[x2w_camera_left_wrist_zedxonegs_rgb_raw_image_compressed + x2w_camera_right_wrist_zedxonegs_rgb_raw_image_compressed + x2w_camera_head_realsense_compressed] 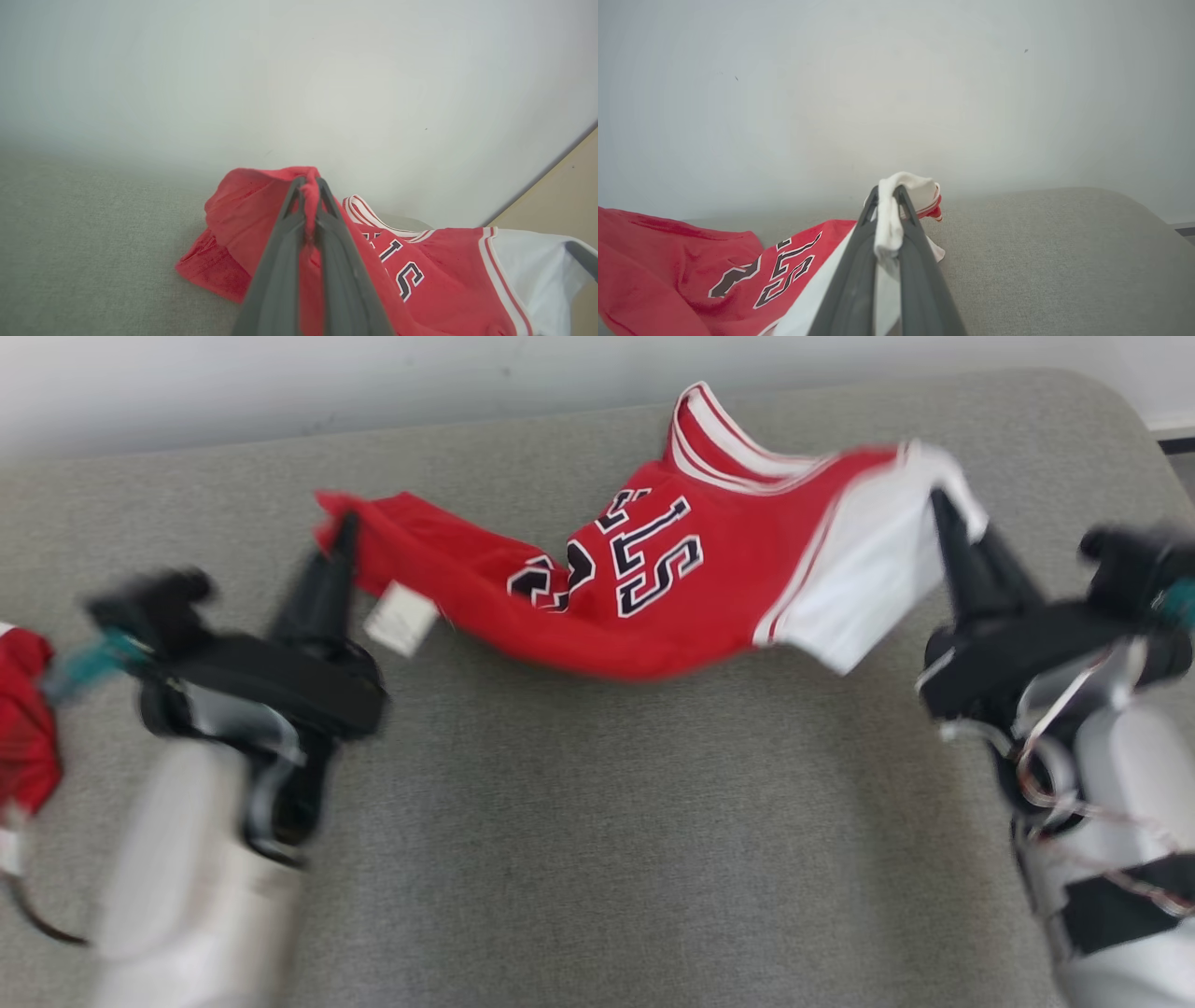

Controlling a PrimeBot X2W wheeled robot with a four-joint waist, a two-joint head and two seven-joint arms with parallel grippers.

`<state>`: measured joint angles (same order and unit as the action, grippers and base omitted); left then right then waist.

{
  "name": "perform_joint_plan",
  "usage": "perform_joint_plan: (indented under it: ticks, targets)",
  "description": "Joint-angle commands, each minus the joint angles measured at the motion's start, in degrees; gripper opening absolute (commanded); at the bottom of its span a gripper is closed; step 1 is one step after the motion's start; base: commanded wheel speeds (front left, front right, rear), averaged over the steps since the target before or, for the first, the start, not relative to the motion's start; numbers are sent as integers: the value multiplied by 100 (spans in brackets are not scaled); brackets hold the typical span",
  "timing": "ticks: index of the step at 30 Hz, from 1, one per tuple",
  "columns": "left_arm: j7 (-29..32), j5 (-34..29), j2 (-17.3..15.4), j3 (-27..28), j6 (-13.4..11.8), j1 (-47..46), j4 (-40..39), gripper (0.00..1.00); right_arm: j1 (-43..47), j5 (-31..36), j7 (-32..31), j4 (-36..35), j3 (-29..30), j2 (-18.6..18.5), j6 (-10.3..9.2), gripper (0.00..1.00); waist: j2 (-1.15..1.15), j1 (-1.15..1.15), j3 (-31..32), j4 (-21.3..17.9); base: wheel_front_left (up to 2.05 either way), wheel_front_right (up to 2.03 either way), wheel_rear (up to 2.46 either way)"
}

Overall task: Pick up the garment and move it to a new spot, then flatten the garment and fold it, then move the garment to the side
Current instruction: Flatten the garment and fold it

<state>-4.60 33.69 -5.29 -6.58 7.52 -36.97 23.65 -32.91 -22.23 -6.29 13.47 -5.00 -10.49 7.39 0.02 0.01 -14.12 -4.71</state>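
Fingers (327, 588) of the left gripper (345, 527) and the right gripper (941, 509) are seen, in the head view, clamped on the red left end and white right end of the garment (691, 597), which sags between them over the far part of the grey padded surface (560, 821). In the left wrist view a red fold is pinched between closed fingers; in the right wrist view, a white fold. Carrying to the new spot is judged in hand; next, the cloth should be drawn taut and lowered flat.

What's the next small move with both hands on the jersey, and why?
Probably ease the hands apart. The left hand pinches the red end and the right hand the white end of the jersey, whose bunched middle sags toward the grey pad.
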Motion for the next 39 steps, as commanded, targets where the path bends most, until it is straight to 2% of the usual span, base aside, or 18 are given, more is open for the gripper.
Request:
perform_joint_plan:
  ticks: [1,4,8,11,16,19,20,23,27,28,30,33,35,39]
  targets:
    - [193,235,-210,47,-16,-104,-178,0,-193,-112,-135,-176,-51,-88,18,0,-2,-1,-11,-119,0,0,0]
    - [782,679,-543,67,-13,-454,-666,0,-698,-236,-512,-599,-168,-340,18,0,-2,-1,-114,-217,0,0,0]
    - [1312,863,-886,242,-114,-1063,-985,0,-1536,-367,-905,-699,-267,-491,18,0,-2,-1,-422,-334,0,0,0]
    - [1597,895,-1001,302,-272,-1640,-1151,0,-2284,-637,-1089,-548,-65,-334,18,0,-2,-1,-832,-406,0,0,0]
    - [1688,809,-1053,378,-504,-2633,-1193,0,-3480,-461,-1071,25,17,-215,18,0,-2,-1,-1738,-476,0,0,0]
    - [1462,670,-1075,428,-567,-3249,-1110,0,-4107,-245,-774,515,67,-133,18,0,-2,-1,-2308,-509,0,0,0]
    - [1462,670,-1075,428,-567,-3249,-1110,0,-4107,-245,-774,515,67,-133,18,0,-2,-1,-2308,-509,0,0,0]
    - [930,350,-1179,407,-477,-3850,-1069,0,-4731,-50,-210,1025,335,57,18,0,-2,-1,-2763,-552,0,0,0]
    - [100,-123,-1278,375,-429,-4569,-841,0,-5491,154,992,1562,979,383,18,0,-2,-1,-3150,-586,0,0,0]
    - [-281,-247,-1257,354,-410,-4910,-769,0,-5872,309,1602,1709,1291,435,18,0,-2,-1,-3235,-587,0,0,0]
    - [-612,-356,-1206,339,-376,-5231,-749,0,-6303,413,1972,1750,1616,461,18,0,-2,-1,-3331,-539,0,0,0]
    - [-920,-452,-1152,408,-332,-5583,-806,0,-6702,677,2142,1487,1982,447,12,0,-2,-1,-3404,-432,0,0,0]
    - [-1009,-478,-1129,495,-310,-5825,-804,0,-7016,804,2150,996,2282,448,10,0,-2,-1,-3463,-344,0,0,0]
    - [-1062,-602,-1085,775,-254,-6009,-896,0,-7254,1148,2150,106,2303,433,1,0,-2,-1,-3432,-199,0,0,0]
